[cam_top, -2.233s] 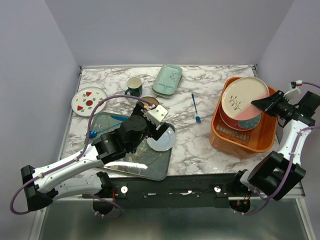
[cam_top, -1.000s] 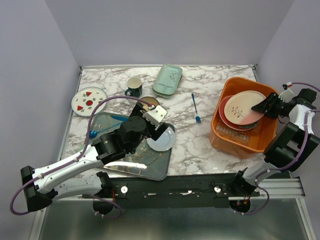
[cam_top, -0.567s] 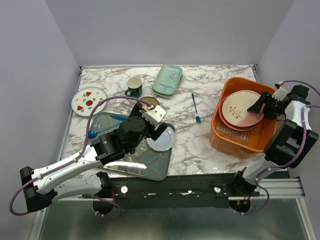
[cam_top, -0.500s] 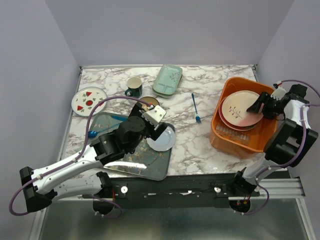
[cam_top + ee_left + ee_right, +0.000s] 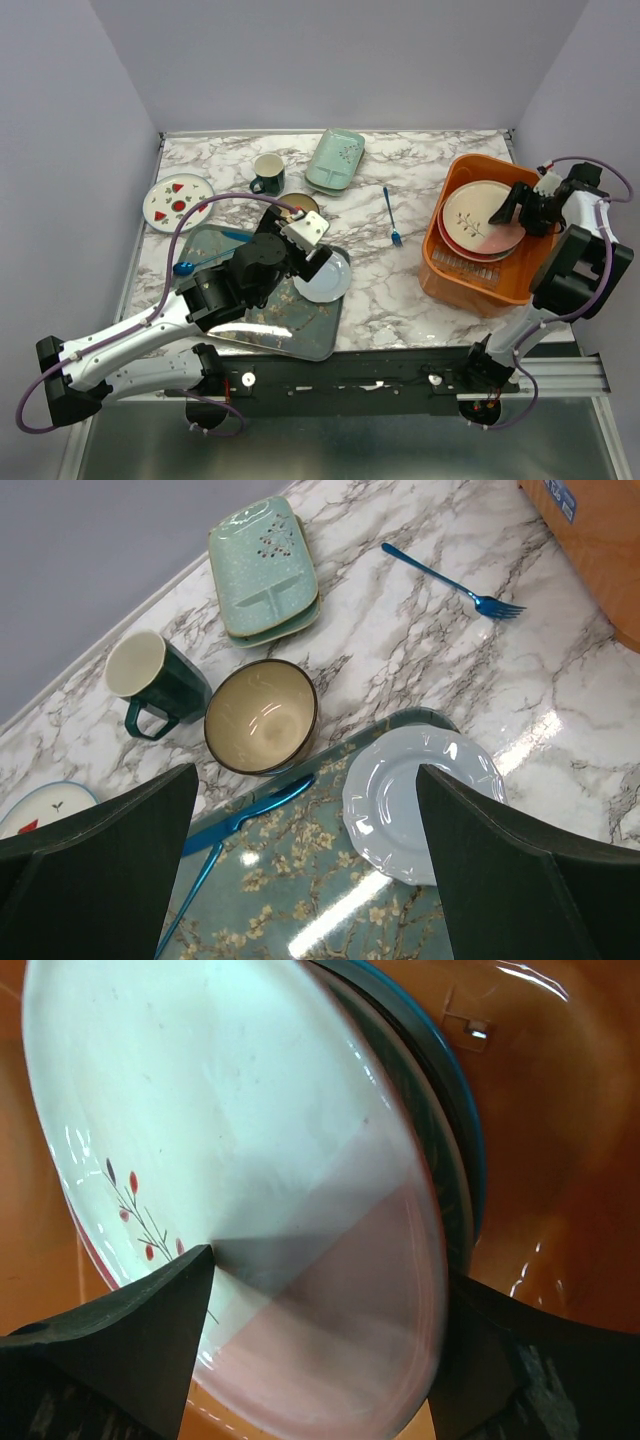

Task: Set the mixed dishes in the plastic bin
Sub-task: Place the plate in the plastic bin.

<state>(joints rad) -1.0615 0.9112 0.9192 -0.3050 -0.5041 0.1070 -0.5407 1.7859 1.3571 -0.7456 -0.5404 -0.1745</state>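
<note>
The orange plastic bin (image 5: 487,275) stands at the right. In it the cream-and-pink plate (image 5: 478,212) (image 5: 230,1140) leans on a teal-rimmed plate (image 5: 458,1110). My right gripper (image 5: 520,210) (image 5: 320,1360) is open, one finger over the plate's face and one behind its rim. My left gripper (image 5: 320,262) (image 5: 310,880) hangs open above a pale blue plate (image 5: 425,802) on the floral tray (image 5: 300,910). On the table lie the brown bowl (image 5: 260,717), dark green mug (image 5: 155,680), mint dish (image 5: 265,565) and white plate with red wedges (image 5: 177,200).
A blue fork (image 5: 391,217) lies on the marble between the mint dish and the bin. A blue utensil (image 5: 240,825) rests on the tray's far-left part. The right arm's elbow stands beside the bin's right wall.
The right gripper brought the cream-and-pink plate down onto the stack in the bin, then spread its jaws and drew slightly left. The left arm has barely moved.
</note>
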